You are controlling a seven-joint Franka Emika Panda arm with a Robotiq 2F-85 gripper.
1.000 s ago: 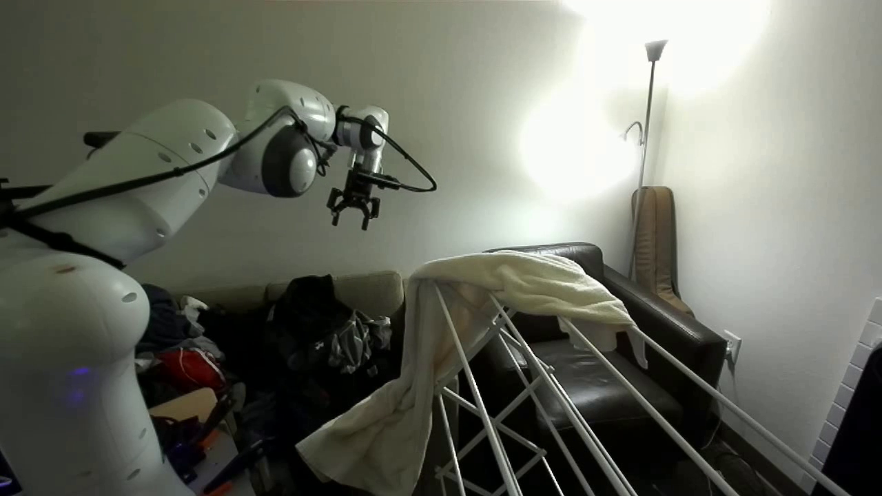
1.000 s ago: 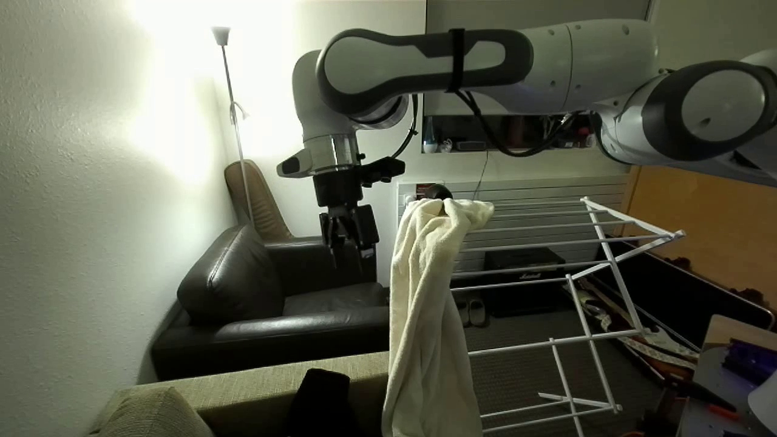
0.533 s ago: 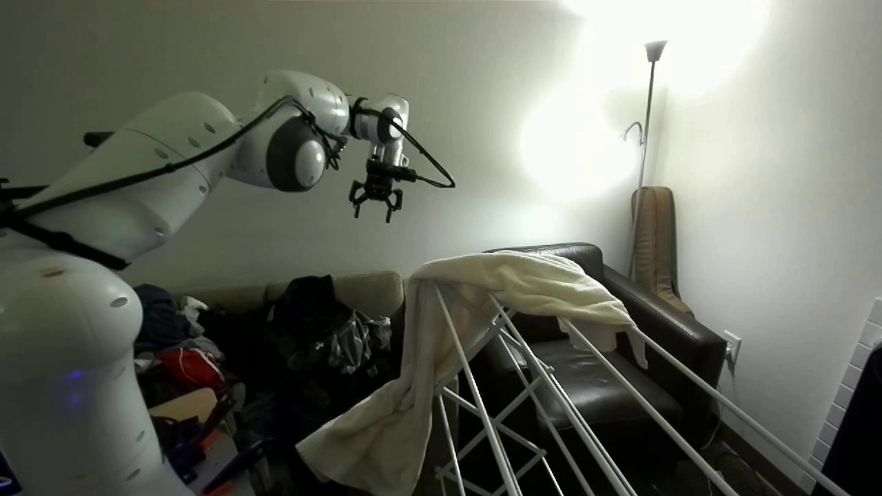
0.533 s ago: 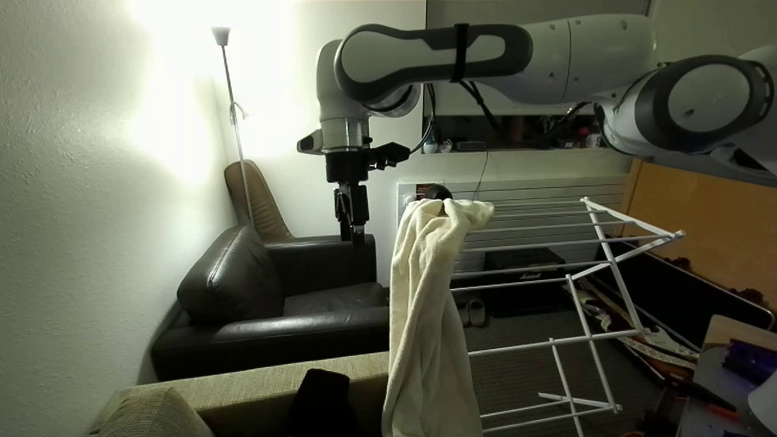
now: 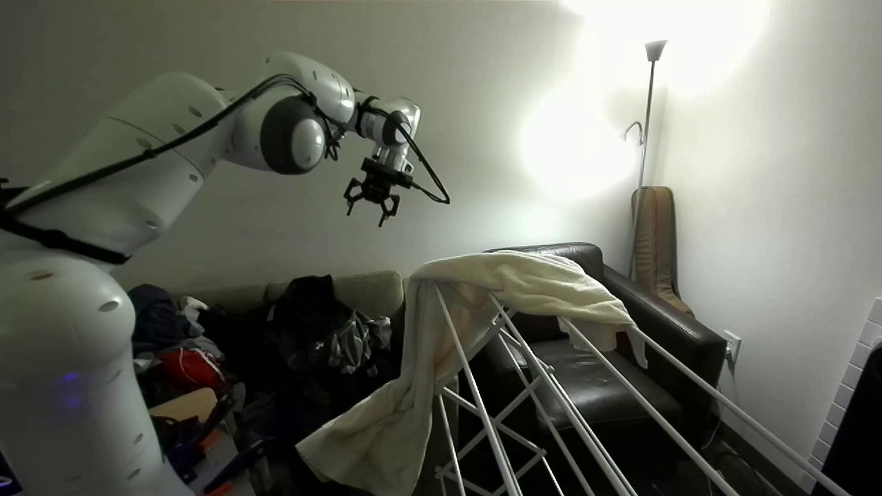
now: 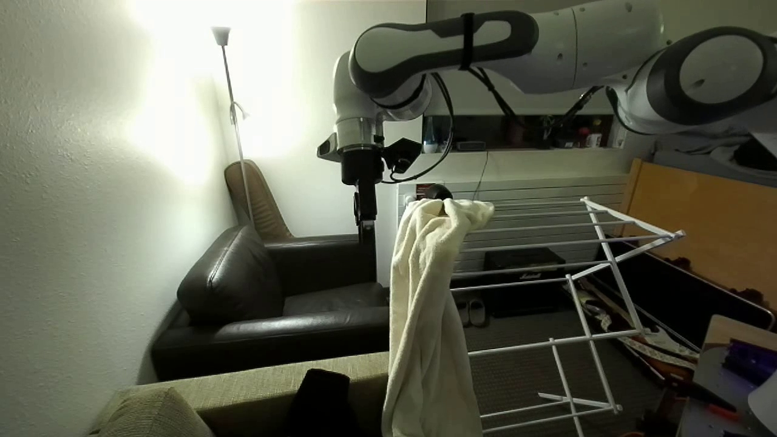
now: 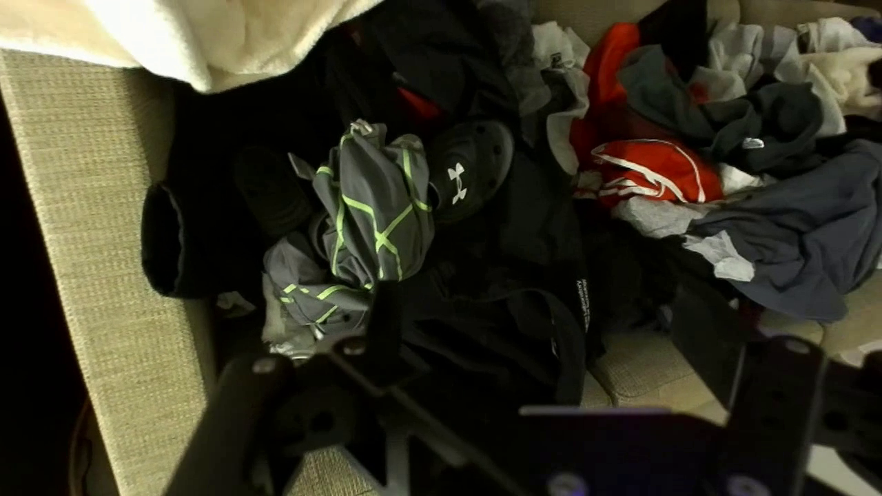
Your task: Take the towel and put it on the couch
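Cream and plush-looking, the towel (image 5: 551, 286) draped over the end of the drying rack (image 6: 590, 337) should handle limp and fairly heavy, so I'd bring my wide-spread, empty fingers (image 7: 710, 344) over to pinch a raised fold along its top.

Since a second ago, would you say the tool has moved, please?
Yes: in an exterior view, the tool has shifted right and upward relative to the armchair.

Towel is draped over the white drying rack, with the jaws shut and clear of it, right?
No, the jaws are open, as the wrist view shows. The cream towel is draped over the white drying rack, clear of them.
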